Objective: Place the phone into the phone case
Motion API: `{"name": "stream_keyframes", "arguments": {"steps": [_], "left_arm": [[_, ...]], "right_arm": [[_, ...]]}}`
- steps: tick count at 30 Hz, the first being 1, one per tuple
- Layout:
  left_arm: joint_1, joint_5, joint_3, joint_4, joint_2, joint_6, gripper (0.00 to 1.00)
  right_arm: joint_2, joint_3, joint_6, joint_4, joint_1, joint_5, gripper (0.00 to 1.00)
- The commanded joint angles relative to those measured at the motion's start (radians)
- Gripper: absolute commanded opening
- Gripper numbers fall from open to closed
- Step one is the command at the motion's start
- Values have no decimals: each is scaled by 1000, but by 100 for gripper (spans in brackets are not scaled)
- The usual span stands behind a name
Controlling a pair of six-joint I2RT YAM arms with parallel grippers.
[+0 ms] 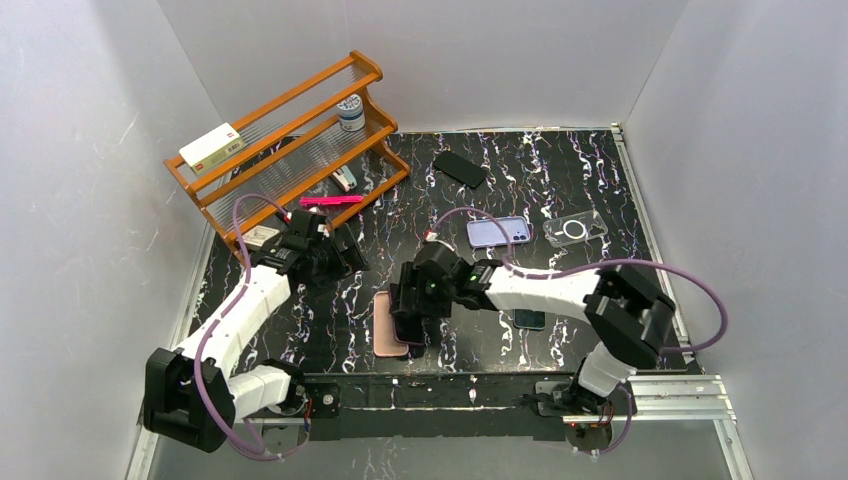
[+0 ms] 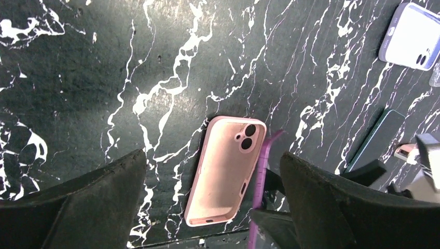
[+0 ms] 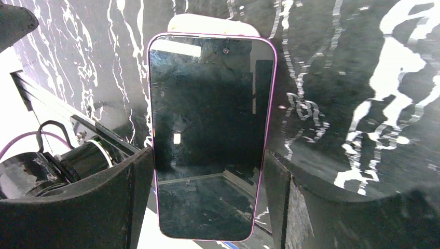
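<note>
- Top view: your right gripper [image 1: 412, 308] clamps the black-screened, purple-edged phone [image 1: 410, 330] at six o'clock on the black, white-veined marble tabletop [image 1: 540, 175]. It overlaps the pale pink soft phone case [image 1: 384, 335]. The left gripper [image 1: 335, 255] hangs at nine o'clock, jaws spread, holding nothing. White walls [image 1: 500, 60] box the table.
- Left wrist view: the case appears open-side up, and the phone's edge stands along its three o'clock side.
- Right wrist view: both fingers [image 3: 104, 202] pinch the phone's long edges. Square its corners to the case, seat one end first, then press flat. This glossy surface may let the case slide.
</note>
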Motion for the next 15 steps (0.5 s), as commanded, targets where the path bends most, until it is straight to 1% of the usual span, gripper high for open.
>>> {"name": "stream_keyframes", "arguments": {"steps": [1, 6, 10, 11, 15], "left_arm": [[22, 54, -22, -48, -48, 30, 96], [33, 64, -25, -63, -50, 48, 93], [36, 70, -42, -56, -52, 52, 91], [35, 73, -45, -55, -51, 52, 91], [36, 83, -54, -53, -49, 59, 89]], "right_arm": [[57, 107, 68, 76, 46, -5, 46], [112, 124, 101, 130, 71, -6, 45], [148, 157, 101, 117, 88, -4, 45], [155, 159, 104, 112, 90, 23, 45], [174, 159, 103, 95, 92, 51, 45]]}}
